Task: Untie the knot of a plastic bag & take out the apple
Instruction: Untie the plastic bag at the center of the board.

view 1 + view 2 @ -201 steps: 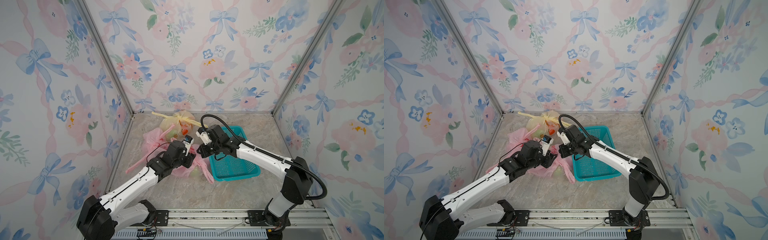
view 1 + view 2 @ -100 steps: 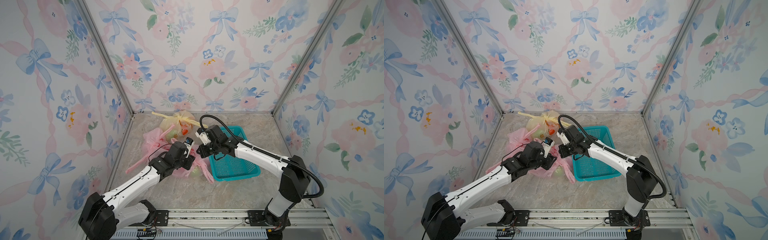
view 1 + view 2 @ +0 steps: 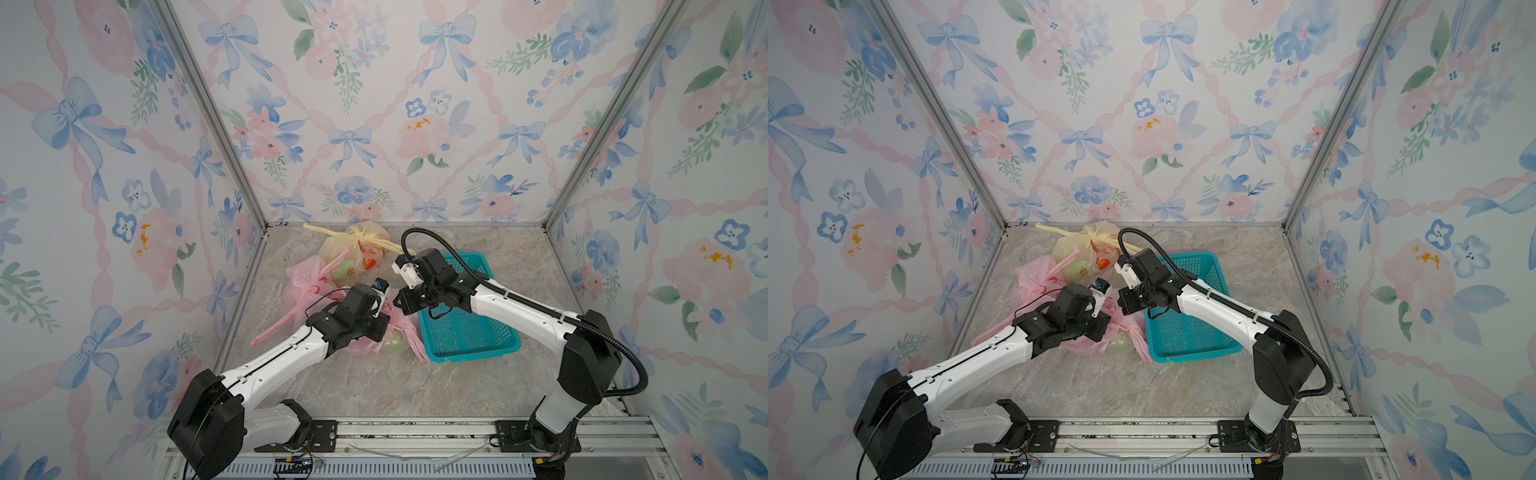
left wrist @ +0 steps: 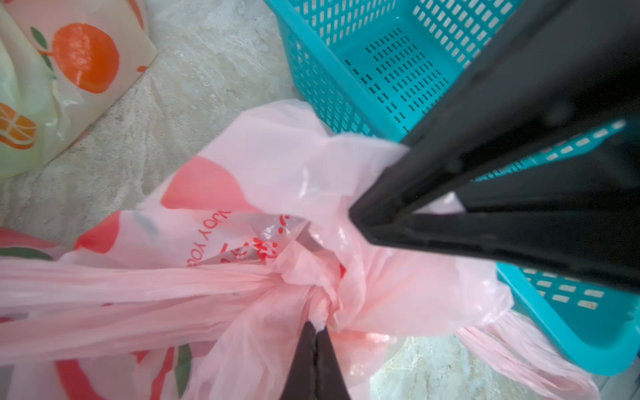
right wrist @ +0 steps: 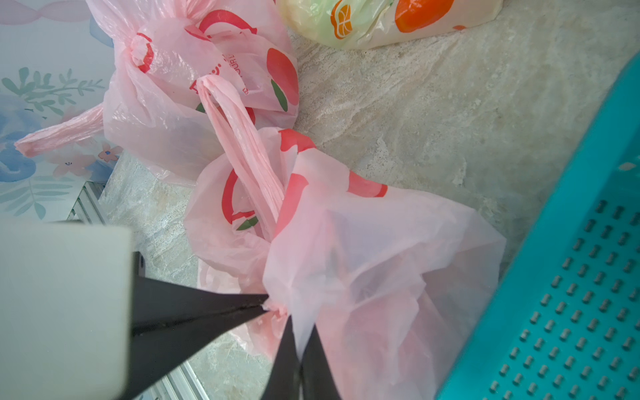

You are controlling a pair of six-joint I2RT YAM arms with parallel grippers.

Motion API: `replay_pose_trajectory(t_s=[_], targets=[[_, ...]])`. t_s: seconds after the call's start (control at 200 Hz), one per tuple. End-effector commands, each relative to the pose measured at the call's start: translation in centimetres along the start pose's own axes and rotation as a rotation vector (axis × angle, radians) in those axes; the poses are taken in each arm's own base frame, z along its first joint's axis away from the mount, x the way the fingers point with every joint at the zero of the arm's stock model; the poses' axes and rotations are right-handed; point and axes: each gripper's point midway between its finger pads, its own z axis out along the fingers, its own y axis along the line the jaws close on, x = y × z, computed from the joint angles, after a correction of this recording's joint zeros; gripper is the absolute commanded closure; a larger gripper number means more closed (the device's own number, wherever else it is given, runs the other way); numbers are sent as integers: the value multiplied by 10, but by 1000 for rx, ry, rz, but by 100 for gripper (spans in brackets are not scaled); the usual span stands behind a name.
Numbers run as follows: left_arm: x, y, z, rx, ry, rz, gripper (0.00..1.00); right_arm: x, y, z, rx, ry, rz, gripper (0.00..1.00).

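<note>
The pink plastic bag (image 3: 362,345) lies against the teal basket's left side. A pale green apple (image 3: 392,344) shows through the bag's film in both top views. The knot (image 4: 322,294) is a bunched twist of pink film. In the left wrist view my left gripper (image 4: 317,326) is shut on a pinch of that knot. In the right wrist view my right gripper (image 5: 300,334) is shut on a fold of the bag's film right beside the knot. The two grippers' tips almost touch over the bag.
The teal basket (image 3: 469,332) stands just right of the bag, with nothing in the part that shows. A second tied pink bag (image 3: 307,274) lies behind on the left, and a yellow bag (image 3: 357,249) with orange prints sits at the back wall.
My left gripper has shut on the knot; it stood open before. The right gripper has stayed shut on the bag and has hardly moved.
</note>
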Motion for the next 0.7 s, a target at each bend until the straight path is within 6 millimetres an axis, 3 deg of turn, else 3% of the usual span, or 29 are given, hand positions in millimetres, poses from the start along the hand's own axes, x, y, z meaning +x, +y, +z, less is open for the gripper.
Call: replay_pose_trajectory(t_s=[0.0, 0.11, 0.26, 0.51, 0.525, 0.595, 0.665, 0.695], targets=[[-13, 37, -23, -128, -65, -95, 100, -14, -3, -18, -26, -58, 13, 100], [-36, 64, -52, -197, -179, -167, 100, -17, -12, -38, -15, -95, 15, 100], [-53, 83, -79, -255, -273, -210, 100, -14, -33, -56, 22, -129, 30, 100], [-44, 118, -94, -332, -359, -312, 100, 17, -76, -79, 119, -132, 51, 100], [-34, 120, -87, -334, -338, -317, 100, 19, -76, -79, 122, -131, 47, 100], [-29, 120, -80, -316, -329, -324, 100, 25, -77, -83, 130, -121, 16, 100], [-31, 114, -70, -271, -320, -323, 100, 25, -67, -89, 93, -129, -27, 87], [-31, 111, -67, -249, -314, -320, 100, 22, -60, -93, 68, -148, -52, 75]])
